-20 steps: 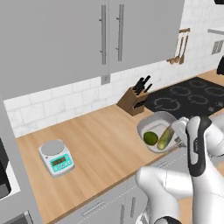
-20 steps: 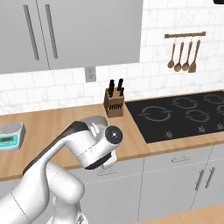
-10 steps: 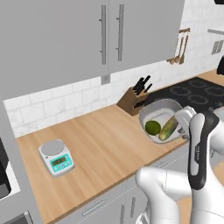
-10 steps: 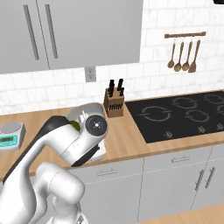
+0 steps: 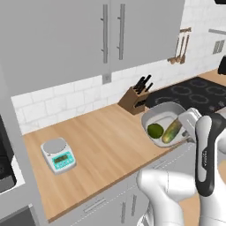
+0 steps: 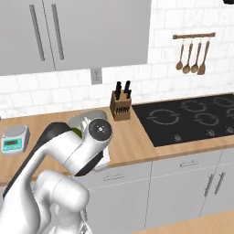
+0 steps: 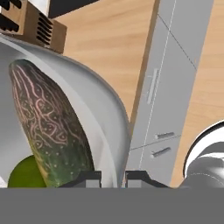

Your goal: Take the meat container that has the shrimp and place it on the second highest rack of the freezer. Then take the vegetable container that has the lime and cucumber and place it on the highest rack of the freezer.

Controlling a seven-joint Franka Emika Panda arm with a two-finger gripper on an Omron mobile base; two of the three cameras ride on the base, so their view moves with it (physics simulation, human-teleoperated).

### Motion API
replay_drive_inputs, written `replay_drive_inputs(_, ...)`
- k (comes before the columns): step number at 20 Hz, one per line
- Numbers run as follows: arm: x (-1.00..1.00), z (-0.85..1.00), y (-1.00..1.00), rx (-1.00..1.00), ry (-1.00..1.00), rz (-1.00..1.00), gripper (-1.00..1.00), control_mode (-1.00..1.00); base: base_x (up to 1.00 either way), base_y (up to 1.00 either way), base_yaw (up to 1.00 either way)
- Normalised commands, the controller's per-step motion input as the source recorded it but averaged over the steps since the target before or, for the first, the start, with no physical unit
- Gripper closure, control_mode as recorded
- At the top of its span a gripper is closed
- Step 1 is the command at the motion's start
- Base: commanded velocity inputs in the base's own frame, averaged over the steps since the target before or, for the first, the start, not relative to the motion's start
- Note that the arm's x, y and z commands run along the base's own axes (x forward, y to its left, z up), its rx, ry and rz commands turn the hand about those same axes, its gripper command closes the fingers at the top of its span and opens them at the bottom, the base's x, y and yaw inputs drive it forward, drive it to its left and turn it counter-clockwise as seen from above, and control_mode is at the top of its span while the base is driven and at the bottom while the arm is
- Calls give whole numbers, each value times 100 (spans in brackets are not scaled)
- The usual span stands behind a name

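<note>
While the vegetable container [image 5: 164,115] hangs above the counter [image 5: 101,145] front edge, the gripper [image 7: 113,177] is clenched on its rim; inside lie one lime [image 5: 155,130] and one cucumber [image 5: 172,131], touching

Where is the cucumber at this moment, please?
The cucumber lies in the vegetable container, right of the lime in the left base view, in front of the knife block, with the gripper straddling the bowl's rim.
</note>
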Motion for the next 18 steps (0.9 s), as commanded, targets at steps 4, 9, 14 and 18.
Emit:
replay_drive_inputs(4, 0, 0, 0, 0, 0, 0, 100, 100, -90, 57, 13)
replay_drive_inputs(9, 0, 0, 0, 0, 0, 0, 100, 100, -63, 68, 35)
replay_drive_inputs(14, 0, 0, 0, 0, 0, 0, 100, 100, -48, 76, 44)
replay_drive_inputs(18, 0, 0, 0, 0, 0, 0, 100, 100, -54, 78, 44)
